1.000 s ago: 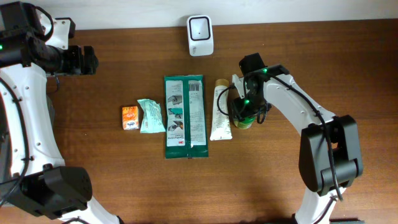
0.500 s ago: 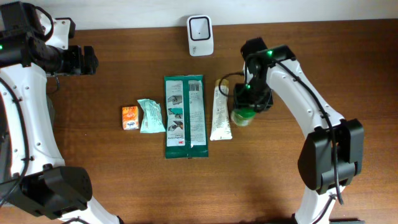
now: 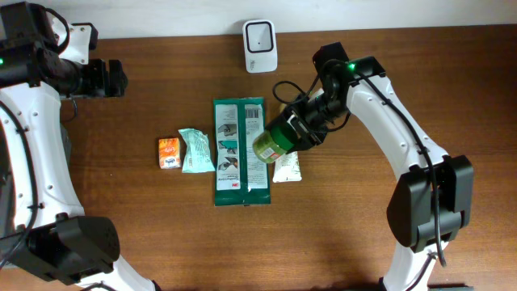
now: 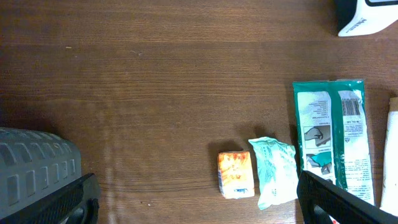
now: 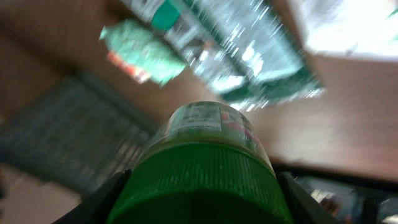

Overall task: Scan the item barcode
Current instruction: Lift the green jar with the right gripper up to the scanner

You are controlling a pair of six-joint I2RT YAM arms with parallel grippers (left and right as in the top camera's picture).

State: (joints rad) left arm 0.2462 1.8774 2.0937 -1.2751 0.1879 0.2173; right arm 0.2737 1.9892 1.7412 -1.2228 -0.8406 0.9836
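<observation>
Lifting | right gripper point(image 3: 285, 134) | jar point(image 3: 266, 145) now off table point(image 3: 161, 234), tilted sideways

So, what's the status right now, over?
Left gripper open, parked far left. Right gripper shut on green-lidded jar, held tilted above the tube. Nothing between jar and scanner.

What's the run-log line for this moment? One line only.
right end effector: shut on jar, held above tube | left end effector: open, empty | scanner: jar not yet presented
</observation>
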